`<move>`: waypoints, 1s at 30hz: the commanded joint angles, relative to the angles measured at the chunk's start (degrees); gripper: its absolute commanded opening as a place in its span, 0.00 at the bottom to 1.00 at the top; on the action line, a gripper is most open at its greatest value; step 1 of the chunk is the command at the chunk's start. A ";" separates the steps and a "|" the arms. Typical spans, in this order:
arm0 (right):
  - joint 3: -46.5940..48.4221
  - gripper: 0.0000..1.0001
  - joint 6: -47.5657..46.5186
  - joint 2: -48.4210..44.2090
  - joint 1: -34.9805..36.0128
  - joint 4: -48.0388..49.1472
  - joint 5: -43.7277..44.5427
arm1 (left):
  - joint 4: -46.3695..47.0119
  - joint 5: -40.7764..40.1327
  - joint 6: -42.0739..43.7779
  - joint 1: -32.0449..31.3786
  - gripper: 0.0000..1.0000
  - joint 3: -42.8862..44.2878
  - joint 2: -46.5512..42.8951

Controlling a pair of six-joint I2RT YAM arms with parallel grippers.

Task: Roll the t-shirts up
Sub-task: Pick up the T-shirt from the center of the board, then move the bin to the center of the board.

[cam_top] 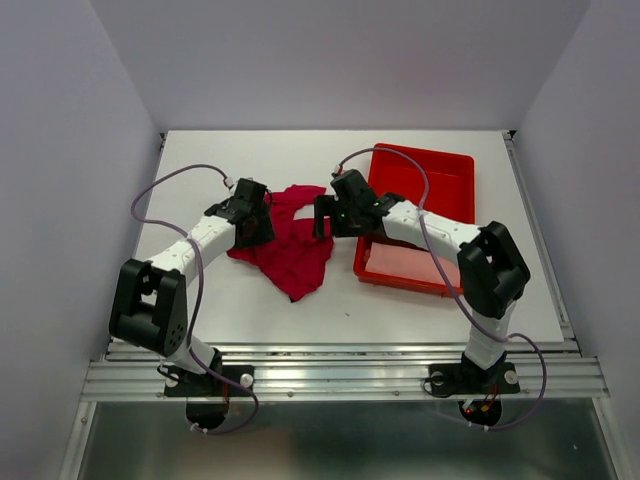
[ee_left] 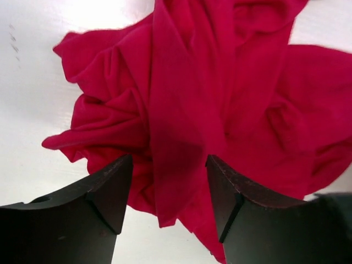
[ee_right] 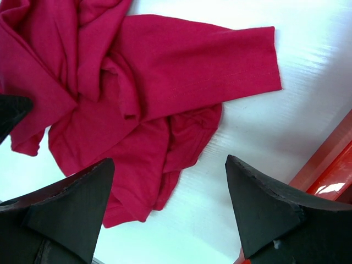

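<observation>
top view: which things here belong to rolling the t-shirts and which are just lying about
For the job: crimson t-shirt; pale pink cloth, likely another shirt; left end effector; right end effector.

Just lying about: red plastic tray holding the pink cloth; white table.

The right gripper [ee_right: 169, 161] hangs over the white table [ee_right: 308, 44], its jaws spread wide. The crumpled crimson t-shirt [ee_right: 137, 82] lies ahead, reaching in between the fingers, one sleeve stretched flat ahead of the view's right-hand finger. The red tray [ee_right: 324, 165] edges in just outside that finger.
</observation>
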 commanded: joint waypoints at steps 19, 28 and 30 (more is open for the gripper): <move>-8.65 0.95 4.12 -4.61 0.95 -7.24 17.81 | -5.75 8.80 6.06 4.14 0.00 28.78 -11.40; -15.33 0.97 3.09 -11.55 -9.05 -8.31 23.45 | -3.12 18.04 5.27 4.50 0.00 29.68 -11.40; -14.99 0.97 1.41 -11.47 -11.86 -8.39 24.59 | -2.68 18.65 5.10 4.58 0.00 29.94 -11.22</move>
